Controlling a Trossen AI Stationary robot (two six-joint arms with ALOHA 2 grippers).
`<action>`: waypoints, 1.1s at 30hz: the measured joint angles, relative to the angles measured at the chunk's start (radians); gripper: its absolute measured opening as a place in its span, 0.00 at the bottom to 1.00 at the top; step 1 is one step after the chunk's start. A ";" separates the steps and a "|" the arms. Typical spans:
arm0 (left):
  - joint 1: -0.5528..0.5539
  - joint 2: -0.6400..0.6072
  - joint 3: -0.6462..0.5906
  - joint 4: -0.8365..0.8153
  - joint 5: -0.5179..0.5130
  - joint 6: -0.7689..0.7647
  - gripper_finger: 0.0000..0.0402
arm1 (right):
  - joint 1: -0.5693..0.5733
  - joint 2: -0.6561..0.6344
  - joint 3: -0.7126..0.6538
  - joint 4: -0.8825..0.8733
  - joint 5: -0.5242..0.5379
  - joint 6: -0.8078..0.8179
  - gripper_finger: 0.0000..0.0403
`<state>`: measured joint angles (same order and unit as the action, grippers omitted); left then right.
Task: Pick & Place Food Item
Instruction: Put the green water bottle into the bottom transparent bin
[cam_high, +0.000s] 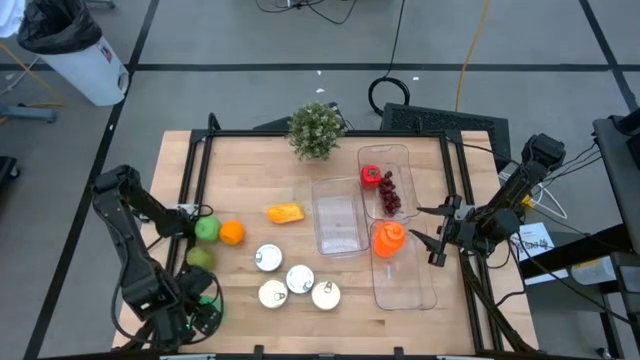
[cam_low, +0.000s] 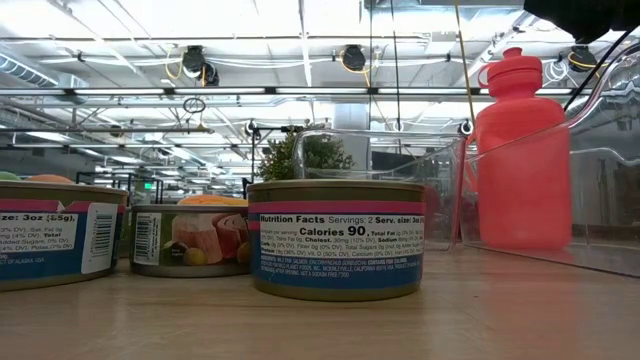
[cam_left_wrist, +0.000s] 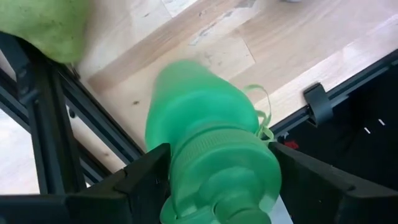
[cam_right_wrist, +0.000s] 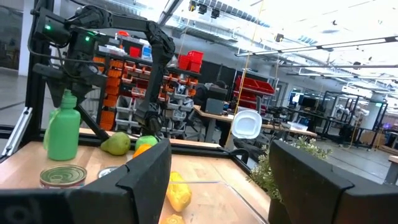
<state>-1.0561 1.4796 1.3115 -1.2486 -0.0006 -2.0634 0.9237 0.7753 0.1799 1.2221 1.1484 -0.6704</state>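
A green bottle (cam_left_wrist: 205, 137) stands upright on the table's near left corner (cam_right_wrist: 62, 134). My left gripper (cam_left_wrist: 217, 171) hangs over it, pointing down, open, with one finger on each side of the bottle's shoulder; in the high view it is at the near left (cam_high: 205, 305). A green pear (cam_high: 200, 258), a green apple (cam_high: 207, 229), an orange (cam_high: 232, 233) and a yellow food item (cam_high: 285, 213) lie on the wood. My right gripper (cam_high: 430, 235) hovers open over the table's right edge, holding nothing. My left gripper comes at the green bottle from above, its fingers (cam_left_wrist: 146, 171) flanking the shoulder (cam_left_wrist: 186, 155) just below the cap. Whether the fingers touch the bottle I cannot tell. The bottle stands upright with its base on the table.
Several cans (cam_high: 300, 280) stand at the near middle. Three clear bins sit right of centre: one empty (cam_high: 338, 215), one with red food and grapes (cam_high: 385, 190), one with an orange-red bottle (cam_high: 388, 240). A potted plant (cam_high: 316, 130) stands at the far edge. Black frame rails (cam_high: 195, 170) border the table.
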 joint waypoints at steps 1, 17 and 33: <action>0.000 0.000 -0.001 -0.005 0.000 0.001 0.68 | 0.000 0.000 0.000 0.000 0.000 0.000 0.63; 0.015 -0.040 0.001 -0.043 -0.078 0.134 0.50 | 0.000 0.000 0.000 0.000 0.000 0.000 0.63; 0.036 -0.157 0.003 -0.022 -0.938 0.583 0.49 | 0.000 0.000 0.000 0.000 -0.001 0.020 0.63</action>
<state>-1.0199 1.3221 1.3148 -1.2710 -0.9385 -1.4808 0.9241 0.7753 0.1799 1.2221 1.1477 -0.6506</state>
